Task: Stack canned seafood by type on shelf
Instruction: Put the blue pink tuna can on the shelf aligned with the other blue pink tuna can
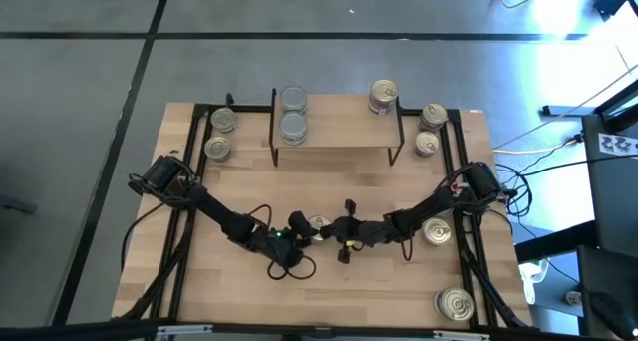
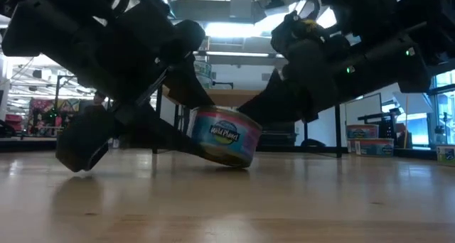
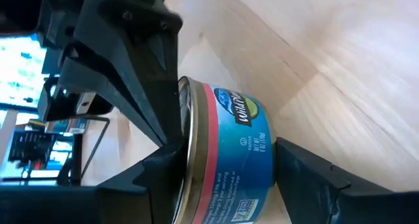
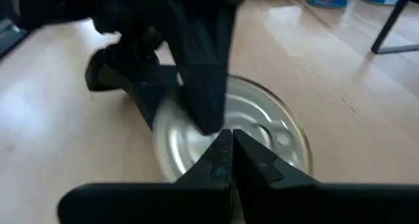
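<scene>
Can: Wild Planet tin [image 2: 226, 136], mid-bench, tilted, one edge off the wood.
L hand [image 3: 226, 175]: mine, clamped on the tin, fingers on lid & base.
R hand [image 4: 230, 160]: fingers pressed together, tips at the lid, holding nothing.
Axis: tin's round axis runs across my L fingers.
Shelf [image 1: 339, 134]: 12 o'clock from tin, well apart; carries silver-lid tins [image 1: 293, 114] at its left, gold-lid tin [image 1: 383, 94] at right corner.
Nearer arm: L, already on it.

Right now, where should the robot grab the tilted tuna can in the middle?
By its top and bottom. The tuna can sits tilted, one edge raised, so the left gripper's fingers clamp lid and base. The right gripper, shut, rests against the lid.
</scene>
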{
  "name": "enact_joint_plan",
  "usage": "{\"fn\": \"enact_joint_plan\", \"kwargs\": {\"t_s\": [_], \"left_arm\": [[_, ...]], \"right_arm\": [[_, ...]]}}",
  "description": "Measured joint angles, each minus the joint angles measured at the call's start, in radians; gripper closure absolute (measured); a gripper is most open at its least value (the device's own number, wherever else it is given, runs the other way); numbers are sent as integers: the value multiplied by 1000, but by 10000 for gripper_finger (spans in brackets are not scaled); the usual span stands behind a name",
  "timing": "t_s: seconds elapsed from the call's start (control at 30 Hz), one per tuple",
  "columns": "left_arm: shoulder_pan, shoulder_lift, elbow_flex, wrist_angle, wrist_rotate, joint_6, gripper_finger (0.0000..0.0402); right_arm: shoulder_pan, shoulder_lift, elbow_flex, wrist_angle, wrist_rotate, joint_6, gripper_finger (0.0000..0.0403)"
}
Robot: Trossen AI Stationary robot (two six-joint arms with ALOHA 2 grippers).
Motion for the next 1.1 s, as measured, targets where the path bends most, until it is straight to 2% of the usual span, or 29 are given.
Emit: {"fn": "enact_joint_plan", "kwargs": {"t_s": [0.27,0.57,0.73,0.93,1.1], "left_arm": [[-12,-3,2,13,-19,-70,208],[-13,-3,10,19,-38,-155,212],[-13,-16,40,14,-75,-187,213],[-13,-38,94,12,-128,-168,208],[-5,-65,152,12,-210,-61,207]], "right_arm": [[1,-114,1,-65,19,-30,388],[23,-314,2,-421,30,-6,388],[71,-400,3,-658,91,64,388],[141,-415,3,-881,185,258,388],[196,-365,-3,-892,239,356,388]]}}
